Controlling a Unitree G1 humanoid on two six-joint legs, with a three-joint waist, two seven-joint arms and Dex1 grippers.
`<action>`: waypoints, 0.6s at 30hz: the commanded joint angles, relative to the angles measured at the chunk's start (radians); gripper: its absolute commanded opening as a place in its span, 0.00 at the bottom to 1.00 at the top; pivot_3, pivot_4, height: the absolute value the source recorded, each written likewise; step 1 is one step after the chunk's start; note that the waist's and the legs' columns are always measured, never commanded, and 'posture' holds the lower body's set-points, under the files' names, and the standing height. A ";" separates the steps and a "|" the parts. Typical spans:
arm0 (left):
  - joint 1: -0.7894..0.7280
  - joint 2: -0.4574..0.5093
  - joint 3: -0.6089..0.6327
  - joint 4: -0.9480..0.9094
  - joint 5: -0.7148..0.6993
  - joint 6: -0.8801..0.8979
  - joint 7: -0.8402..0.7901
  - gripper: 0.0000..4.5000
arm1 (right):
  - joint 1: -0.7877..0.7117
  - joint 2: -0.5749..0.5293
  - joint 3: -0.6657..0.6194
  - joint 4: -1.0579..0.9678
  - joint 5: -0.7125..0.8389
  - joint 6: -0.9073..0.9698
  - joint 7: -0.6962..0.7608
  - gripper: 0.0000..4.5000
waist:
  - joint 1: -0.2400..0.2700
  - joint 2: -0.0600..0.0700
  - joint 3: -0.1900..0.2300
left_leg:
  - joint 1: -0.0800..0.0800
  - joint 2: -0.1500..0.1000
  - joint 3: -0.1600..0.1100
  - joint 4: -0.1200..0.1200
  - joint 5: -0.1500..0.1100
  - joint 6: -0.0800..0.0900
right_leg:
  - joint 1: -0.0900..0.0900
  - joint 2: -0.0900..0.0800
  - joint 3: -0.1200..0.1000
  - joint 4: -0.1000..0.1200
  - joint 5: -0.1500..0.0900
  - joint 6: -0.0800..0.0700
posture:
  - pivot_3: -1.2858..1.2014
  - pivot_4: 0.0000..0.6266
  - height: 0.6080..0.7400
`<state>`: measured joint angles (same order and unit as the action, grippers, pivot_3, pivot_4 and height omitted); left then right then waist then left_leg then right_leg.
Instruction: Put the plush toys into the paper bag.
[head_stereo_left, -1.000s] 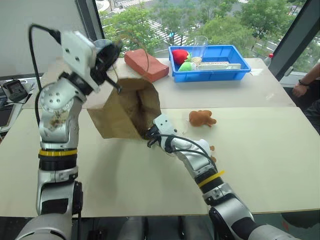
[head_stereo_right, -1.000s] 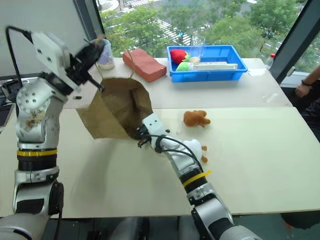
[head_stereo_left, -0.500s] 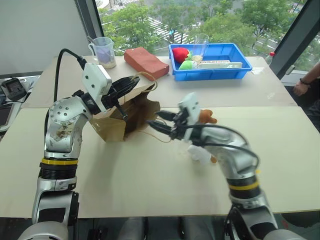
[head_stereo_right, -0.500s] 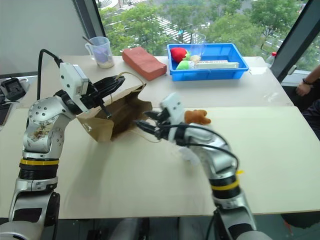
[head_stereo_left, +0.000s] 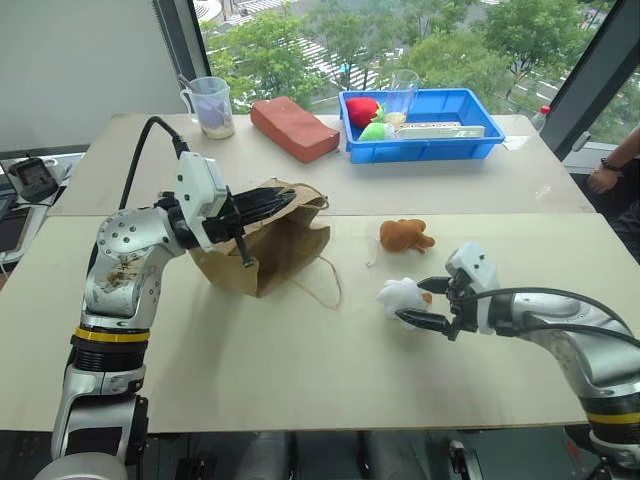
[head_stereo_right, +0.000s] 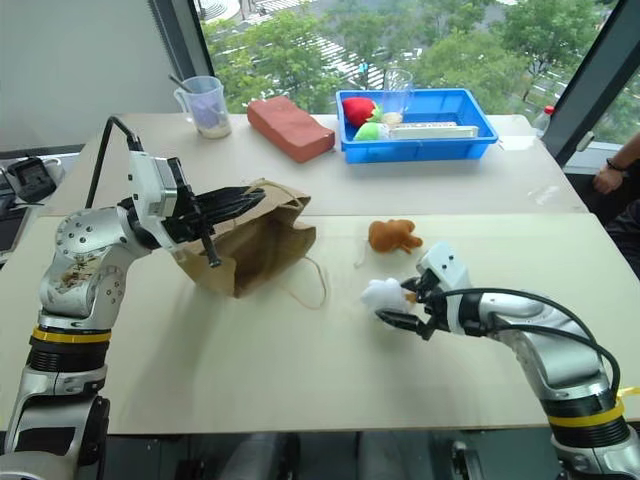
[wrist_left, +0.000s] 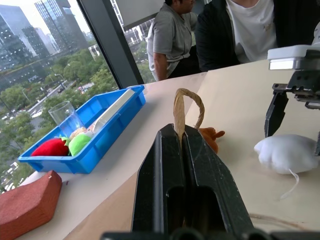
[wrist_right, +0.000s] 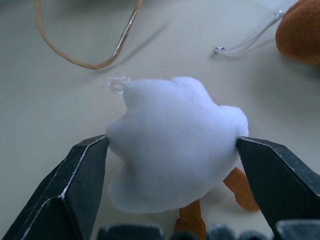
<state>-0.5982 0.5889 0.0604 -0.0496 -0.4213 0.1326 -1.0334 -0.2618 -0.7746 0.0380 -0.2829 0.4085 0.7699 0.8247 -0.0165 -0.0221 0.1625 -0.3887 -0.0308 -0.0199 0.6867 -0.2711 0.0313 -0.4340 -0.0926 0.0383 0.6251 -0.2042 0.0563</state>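
Two black fingers of the right gripper (wrist_right: 172, 197) are spread wide to either side of the white toy (wrist_right: 175, 142), framing it without clamping; nothing is gripped. That toy lies on the table (head_stereo_left: 300, 360), placed for a pinch, it is judged. Just beyond it lies the brown toy (head_stereo_left: 404, 235), untouched. The left gripper (wrist_left: 181, 131) is closed on a handle loop of the paper bag (head_stereo_left: 275, 245), apparently to steady the bag for loading, though the bag is seen slumped on its side. Both toys are outside the bag.
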 joint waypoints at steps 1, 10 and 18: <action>-0.016 0.003 0.010 -0.038 -0.010 0.003 0.015 0.00 | 0.010 0.015 0.060 0.052 -0.095 -0.118 -0.018 0.93 | 0.002 0.000 0.000 | 0.001 0.000 0.000 0.000 0.000 0.000 | 0.000 0.000 0.000 0.000 0.000 0.000 | 0.52 0.24 1.00; -0.003 0.021 0.023 -0.058 -0.012 0.020 0.030 0.00 | 0.008 0.056 0.015 0.013 -0.038 -0.125 -0.001 0.27 | 0.004 0.000 0.000 | 0.000 0.001 -0.001 0.001 0.000 0.000 | 0.000 -0.001 0.000 0.000 0.000 0.000 | 0.52 0.24 1.00; -0.023 -0.001 0.015 -0.053 -0.018 0.031 0.057 0.00 | -0.244 0.267 0.059 -0.053 0.044 0.021 -0.119 0.01 | -0.002 0.000 0.000 | 0.000 0.003 0.000 0.001 0.000 0.000 | -0.001 0.001 0.000 0.001 0.000 -0.001 | 0.52 0.24 1.00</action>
<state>-0.5961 0.5873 0.0604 -0.0752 -0.4281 0.1599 -0.9905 -0.4745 -0.5392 0.0817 -0.3048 0.4346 0.7610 0.7442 -0.0181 -0.0221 0.1625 -0.3884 -0.0274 -0.0200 0.6874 -0.2710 0.0310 -0.4351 -0.0913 0.0382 0.6268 -0.2037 0.0556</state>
